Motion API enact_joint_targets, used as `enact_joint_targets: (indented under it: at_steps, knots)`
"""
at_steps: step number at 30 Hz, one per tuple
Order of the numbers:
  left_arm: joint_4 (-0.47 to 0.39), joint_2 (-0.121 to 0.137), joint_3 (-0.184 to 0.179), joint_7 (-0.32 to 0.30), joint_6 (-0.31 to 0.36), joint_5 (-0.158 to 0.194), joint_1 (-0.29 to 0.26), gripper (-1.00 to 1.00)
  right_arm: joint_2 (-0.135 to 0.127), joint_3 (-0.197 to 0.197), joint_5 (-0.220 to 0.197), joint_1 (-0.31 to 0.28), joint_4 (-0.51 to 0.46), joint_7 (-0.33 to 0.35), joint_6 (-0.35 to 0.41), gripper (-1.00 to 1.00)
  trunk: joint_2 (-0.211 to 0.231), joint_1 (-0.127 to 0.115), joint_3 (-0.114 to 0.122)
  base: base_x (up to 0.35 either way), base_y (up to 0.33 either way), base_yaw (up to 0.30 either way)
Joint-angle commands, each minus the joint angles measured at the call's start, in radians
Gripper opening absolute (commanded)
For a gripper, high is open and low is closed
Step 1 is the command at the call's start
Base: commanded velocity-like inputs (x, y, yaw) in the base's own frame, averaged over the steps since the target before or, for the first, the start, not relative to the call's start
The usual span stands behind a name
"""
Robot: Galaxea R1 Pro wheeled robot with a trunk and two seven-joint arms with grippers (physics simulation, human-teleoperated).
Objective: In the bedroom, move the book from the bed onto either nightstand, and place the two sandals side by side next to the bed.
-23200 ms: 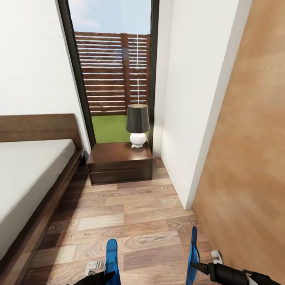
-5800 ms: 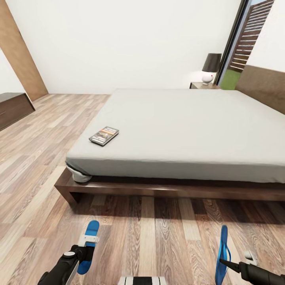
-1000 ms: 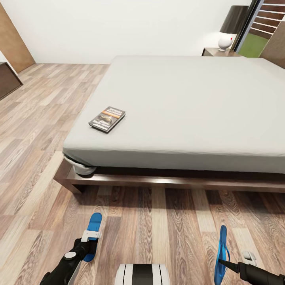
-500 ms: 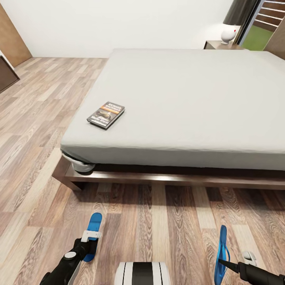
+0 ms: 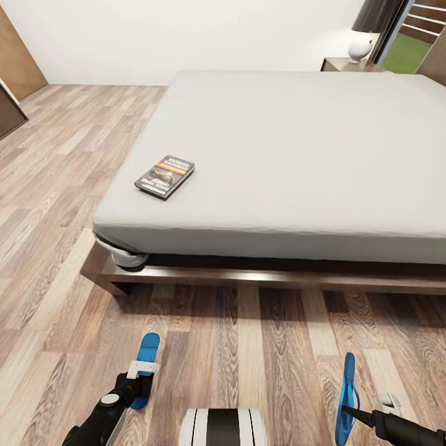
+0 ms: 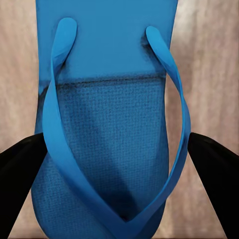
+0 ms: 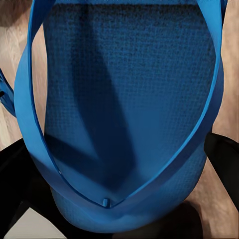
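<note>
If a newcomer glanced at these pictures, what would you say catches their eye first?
Probably the two bright blue flip-flops, one held in the left pincer and one in the right pincer, low over the wood-plank floor. Next comes the large bed with its plain light-grey mattress, and the small dark paperback with an orange band lying near the mattress's left front corner.

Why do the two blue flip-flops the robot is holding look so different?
The left sandal lies fairly flat, its broad sole facing up, while the right sandal is turned on edge, so it looks like a thin strip. The left one sits in the left gripper, the right one in the right gripper. Both are bright blue and held above the floor.
</note>
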Motion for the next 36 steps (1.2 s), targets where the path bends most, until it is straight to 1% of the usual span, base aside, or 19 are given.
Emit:
enact_joint_targets:
  at_steps: [1,11,15,26,29,36]
  knots:
    - [-0.002,-0.001,0.008,-0.009,0.002,-0.01,0.0,-1.0,0.0,0.008,-0.011,-0.001,0.003,0.005,0.006,-1.0,0.0,0.0,-0.001,0.0,0.0,0.0]
    - [-0.002,-0.001,0.008,-0.009,0.002,-0.01,0.0,-1.0,0.0,0.008,-0.011,-0.001,0.003,0.005,0.006,-1.0,0.0,0.0,-0.001,0.0,0.0,0.0]
    - [-0.002,-0.001,0.008,-0.009,0.002,-0.01,0.0,-1.0,0.0,0.008,-0.011,-0.001,0.003,0.005,0.006,-1.0,-0.001,0.002,-0.016,0.0,0.0,0.0]
    - [-0.002,-0.001,0.008,-0.009,0.002,-0.01,0.0,-1.0,0.0,0.008,-0.011,-0.001,0.003,0.005,0.006,-1.0,-0.001,0.002,-0.016,0.0,0.0,0.0]
    - [-0.002,-0.001,0.008,-0.009,0.002,-0.01,0.0,-1.0,0.0,0.007,-0.011,-0.001,0.003,0.005,0.006,-1.0,-0.002,0.003,-0.028,0.0,0.0,0.0]
    - [-0.002,-0.001,0.008,-0.009,0.002,-0.01,0.0,-1.0,0.0,0.008,-0.011,-0.001,0.003,0.005,0.006,-1.0,-0.002,0.003,-0.028,0.0,0.0,0.0]
